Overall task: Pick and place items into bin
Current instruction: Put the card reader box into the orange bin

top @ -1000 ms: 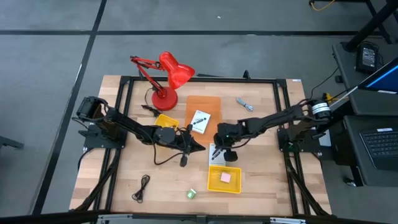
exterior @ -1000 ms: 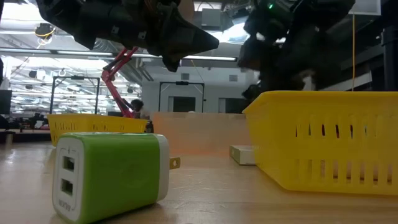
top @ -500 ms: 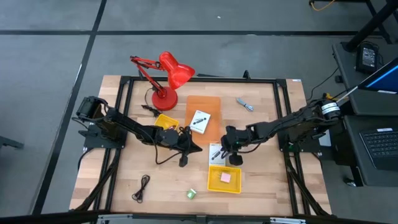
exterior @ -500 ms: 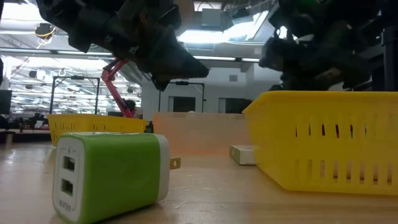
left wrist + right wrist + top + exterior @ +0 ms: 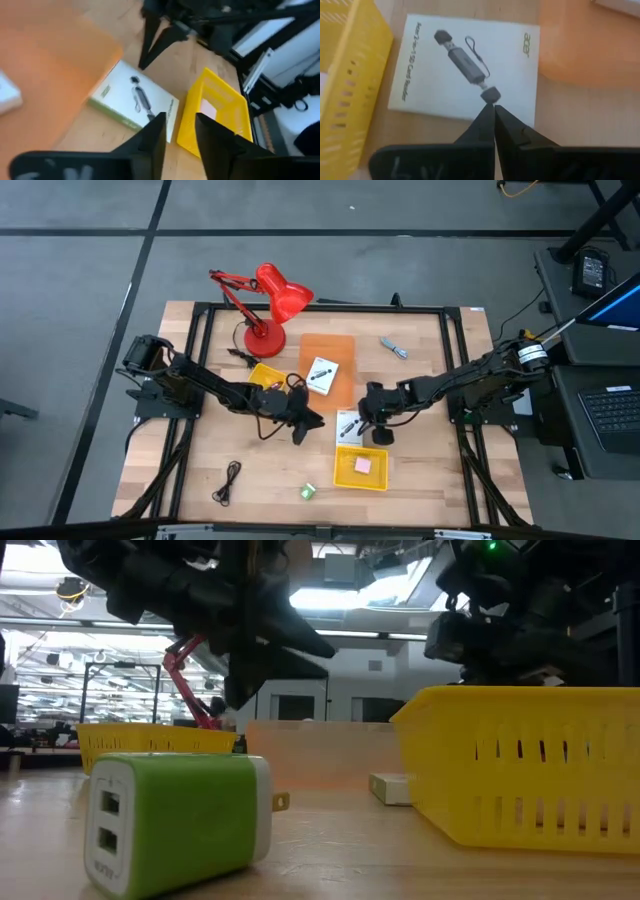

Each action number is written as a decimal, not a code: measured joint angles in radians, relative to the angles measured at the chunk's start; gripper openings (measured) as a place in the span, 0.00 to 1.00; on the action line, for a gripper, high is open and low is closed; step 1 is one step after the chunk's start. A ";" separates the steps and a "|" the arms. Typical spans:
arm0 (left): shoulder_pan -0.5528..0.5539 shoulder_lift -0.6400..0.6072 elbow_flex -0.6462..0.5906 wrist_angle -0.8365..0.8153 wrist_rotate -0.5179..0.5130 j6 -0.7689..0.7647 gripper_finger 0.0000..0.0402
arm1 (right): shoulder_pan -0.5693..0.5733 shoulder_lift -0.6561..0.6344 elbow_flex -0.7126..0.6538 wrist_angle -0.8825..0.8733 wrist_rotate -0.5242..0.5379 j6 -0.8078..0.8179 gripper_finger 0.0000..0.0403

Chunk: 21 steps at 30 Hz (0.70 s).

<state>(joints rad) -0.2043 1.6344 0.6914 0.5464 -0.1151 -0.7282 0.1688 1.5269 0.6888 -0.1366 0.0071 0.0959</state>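
Right wrist view has the right gripper (image 5: 494, 112) pressed together just above a white square card printed with a black dongle (image 5: 465, 65), beside the yellow slotted plastic bin (image 5: 340, 80). Left gripper (image 5: 179, 131) stands spread, empty, card just ahead.

Wooden table (image 5: 200, 470), red lamp (image 5: 268, 305), yellow bin (image 5: 360, 468), black cord (image 5: 229, 481), perhaps green charger (image 5: 308, 491)

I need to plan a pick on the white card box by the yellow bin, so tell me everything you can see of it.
The white card box is a flat square pack printed with a black card reader, its cord and small text. It lies flat on the wooden table, printed face up, between the orange mat and the yellow bin, with one corner over the mat's edge. The right gripper, shut, hovers over it. Contact is unclear.
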 joint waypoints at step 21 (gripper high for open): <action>-0.045 0.250 0.103 0.064 0.019 -0.176 0.37 | 0.063 -0.001 0.000 -0.021 -0.040 0.000 0.00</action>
<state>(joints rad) -0.2496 1.8847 0.7944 0.6108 -0.0961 -0.9041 0.2319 1.5261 0.6891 -0.1581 -0.0330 0.0958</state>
